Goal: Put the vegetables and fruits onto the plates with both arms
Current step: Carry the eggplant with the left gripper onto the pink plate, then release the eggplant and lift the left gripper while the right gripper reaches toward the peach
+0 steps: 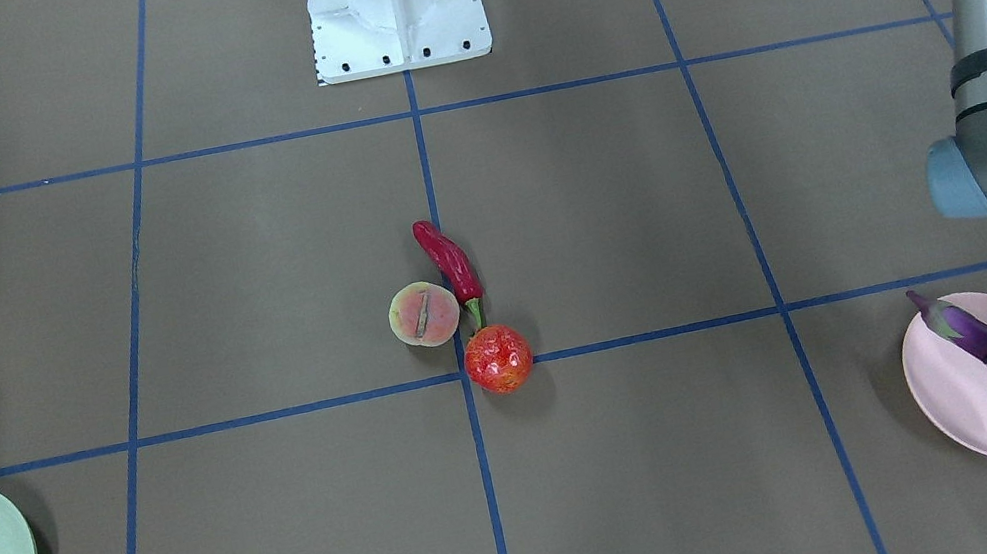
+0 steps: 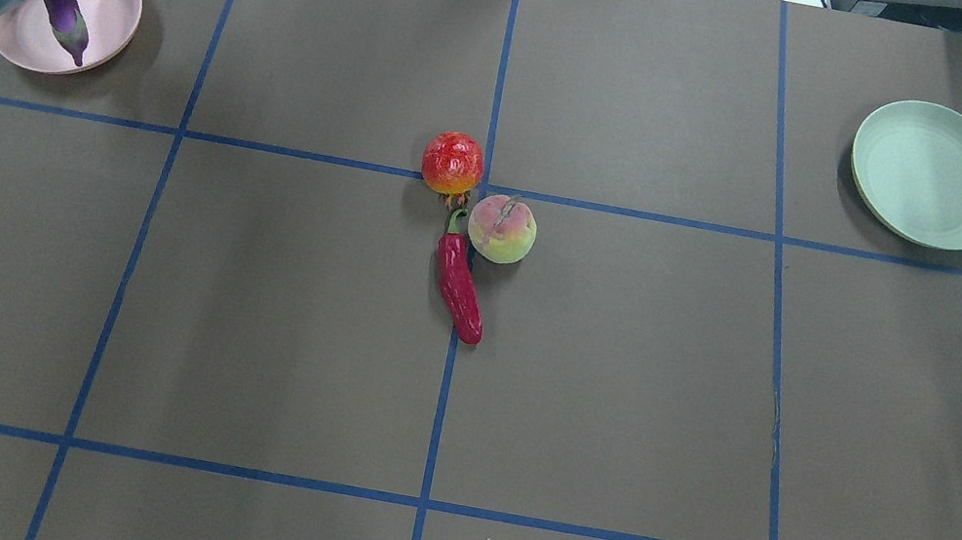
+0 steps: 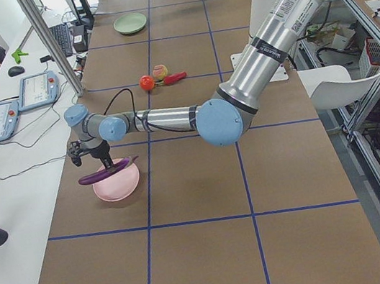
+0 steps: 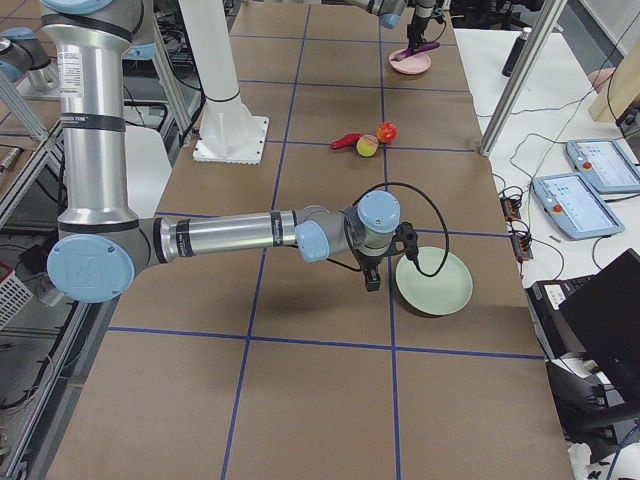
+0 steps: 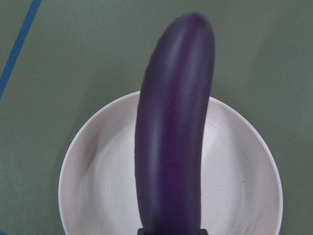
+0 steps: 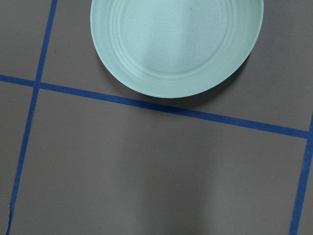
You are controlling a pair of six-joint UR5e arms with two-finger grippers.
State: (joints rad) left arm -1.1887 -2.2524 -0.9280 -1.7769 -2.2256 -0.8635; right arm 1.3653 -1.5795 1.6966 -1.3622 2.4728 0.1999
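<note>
Left gripper [image 3: 100,163]: my fingers are opening around the eggplant [image 1: 960,329], near mid-length. It lies roughly level between them, over the pink plate [image 1: 951,394]. The capped end points out to one side of the fingers above the plate. The blunt end points the other way and passes beyond the plate's rim. I cannot tell whether the eggplant touches the plate. In the left wrist view, the purple body runs straight out ahead of the fingers, with the plate directly beneath it.

Right gripper [image 4: 373,278]: it hangs just beside the green plate [image 2: 933,175], over bare table [image 2: 619,384]. The plate lies just ahead of the fingers in the right wrist view, and nothing sits on it. The fingertips are parted.

The remaining items are clustered mid-table, well apart from both sets of fingers and between them. The peach [image 1: 424,315] is just beside the chili pepper [image 1: 448,260]. The chili's green stem points at the red-orange fruit [image 1: 498,358] and reaches it or nearly so.
</note>
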